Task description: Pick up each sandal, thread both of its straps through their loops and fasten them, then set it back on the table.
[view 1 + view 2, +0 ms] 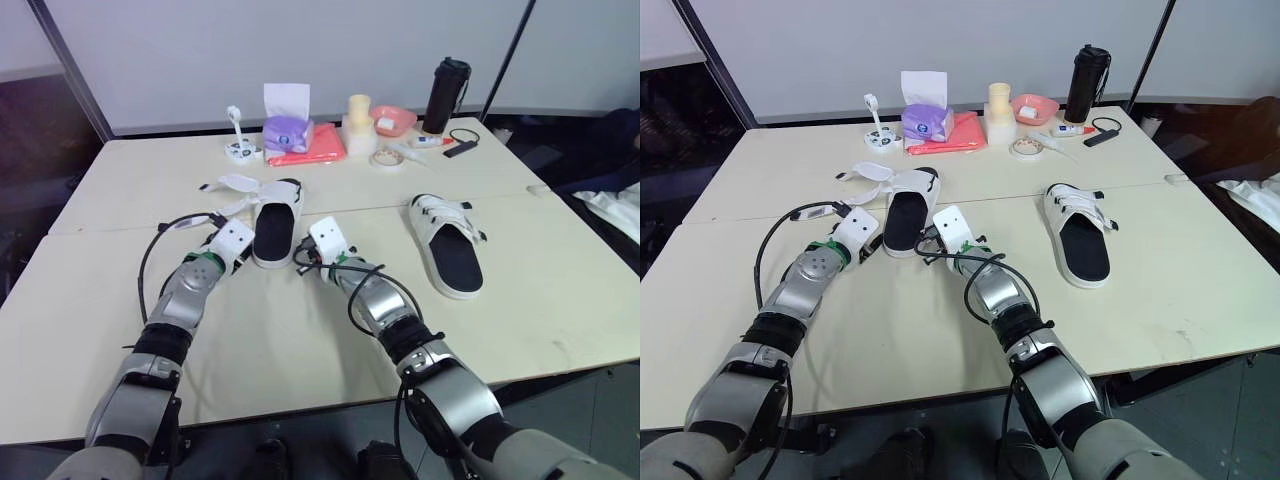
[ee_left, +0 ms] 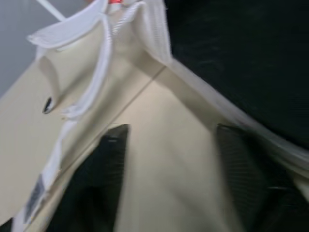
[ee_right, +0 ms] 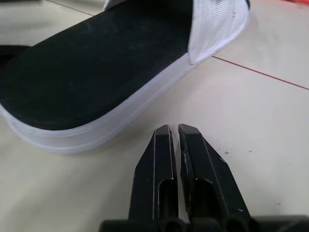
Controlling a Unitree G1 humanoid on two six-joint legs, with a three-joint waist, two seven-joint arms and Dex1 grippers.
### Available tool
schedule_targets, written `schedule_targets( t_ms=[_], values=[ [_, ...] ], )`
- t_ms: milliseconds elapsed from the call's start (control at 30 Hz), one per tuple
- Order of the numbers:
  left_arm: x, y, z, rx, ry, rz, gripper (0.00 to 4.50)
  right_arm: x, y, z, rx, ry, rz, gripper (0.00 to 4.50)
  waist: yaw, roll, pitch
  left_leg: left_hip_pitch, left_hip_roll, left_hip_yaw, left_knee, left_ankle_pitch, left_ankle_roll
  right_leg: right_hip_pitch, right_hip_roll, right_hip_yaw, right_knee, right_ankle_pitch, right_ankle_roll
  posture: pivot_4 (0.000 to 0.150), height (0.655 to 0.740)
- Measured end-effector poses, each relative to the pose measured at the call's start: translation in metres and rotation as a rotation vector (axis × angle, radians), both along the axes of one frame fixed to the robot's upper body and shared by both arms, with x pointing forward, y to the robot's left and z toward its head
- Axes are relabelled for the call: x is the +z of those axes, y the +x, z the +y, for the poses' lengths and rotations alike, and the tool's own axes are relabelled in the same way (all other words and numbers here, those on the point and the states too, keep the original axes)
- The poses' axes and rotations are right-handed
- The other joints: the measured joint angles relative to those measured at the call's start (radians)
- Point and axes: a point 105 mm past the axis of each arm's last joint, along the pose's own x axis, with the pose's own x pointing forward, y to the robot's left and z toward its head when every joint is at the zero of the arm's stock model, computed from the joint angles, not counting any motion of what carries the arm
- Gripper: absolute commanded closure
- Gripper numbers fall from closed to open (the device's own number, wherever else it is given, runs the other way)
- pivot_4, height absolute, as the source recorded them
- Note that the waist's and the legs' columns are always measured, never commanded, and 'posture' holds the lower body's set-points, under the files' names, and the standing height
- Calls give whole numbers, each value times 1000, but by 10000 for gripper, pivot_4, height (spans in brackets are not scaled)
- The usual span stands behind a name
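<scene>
two white sandals with black footbeds on a cream desk [image 1: 560,300]. the open sandal [image 1: 275,232] lies near the desk's middle, its loose straps [image 1: 240,184] splayed flat toward the left edge. the strapped sandal [image 1: 447,245] lies well apart, toward the right edge, with both bands across its footbed. the left gripper [image 2: 170,131], fingers spread with bare desk between them, sits just beside this open sandal's white sole; contact cannot be told. the right gripper [image 3: 174,128], fingers pressed together on nothing, sits low over the desk, near that sandal's heel end but apart from it. a black bottle [image 1: 445,95] and a pink bowl [image 1: 393,120] stand along the far edge.
</scene>
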Motion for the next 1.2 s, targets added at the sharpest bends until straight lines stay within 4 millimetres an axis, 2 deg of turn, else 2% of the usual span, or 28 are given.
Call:
schedule_targets(
  t_ms=[33,67,100,233,433,600,900,1200],
  values=[
    [-1,0,1,1,0,4,37003,0,0,0,-1,-1,0,42966,0,0,0,0,0,0,0,0,0,0,0,0,0,0,0,1500,7400],
    [0,0,2,5,0,1,42742,-2,0,-1,-1,-5,2,42966,1,0,0,0,0,0,0,0,0,0,0,0,0,0,0,1500,7400],
    [2,1,4,8,3,-3,44627,-3,0,-1,-1,-5,5,42966,2,0,0,0,0,0,0,0,0,0,0,0,0,0,0,1500,7400],
    [0,1,3,6,-9,20,44627,-4,-1,5,17,3,11,42966,2,1,0,0,0,0,0,0,0,1,0,0,0,0,0,1500,7400],
    [-2,-1,-4,-28,-31,53,44627,7,-5,24,83,26,-2,42966,2,1,-1,0,0,0,0,0,0,1,0,0,0,0,0,1500,7400],
    [-7,-10,-8,-73,-50,106,44627,7,-10,33,141,30,15,42966,-2,2,-1,1,0,0,-1,0,0,0,0,1,0,0,0,1500,7400],
    [-10,-31,-5,-130,-34,192,44627,4,-21,35,193,24,43,42966,-13,4,-3,2,0,-2,-4,0,0,0,0,2,0,0,0,1500,7400],
    [-8,-73,-4,-296,-23,359,44627,3,-55,19,317,-10,119,42966,-20,5,-3,2,1,-1,-7,0,0,-1,0,2,-2,0,0,1500,7400]
  ],
)
